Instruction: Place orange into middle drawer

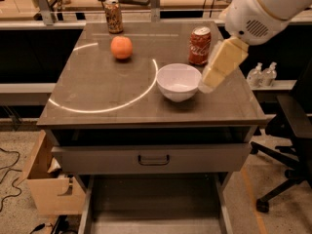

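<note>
The orange (121, 47) sits on the grey tabletop (97, 87) at the back left, untouched. My gripper (208, 84), cream-coloured on a white arm, hangs over the right side of the table. It is just right of the white bowl (179, 82) and in front of the red soda can (200, 45), far from the orange. The middle drawer (156, 201) is pulled out low at the front, showing a flat grey floor between pale rails. Above it is a grey drawer front with a dark handle (153, 158).
A patterned can (114, 15) stands at the table's back edge. A cardboard box (46, 184) is on the floor at left. An office chair (292, 130) and small bottles (263, 74) are at right.
</note>
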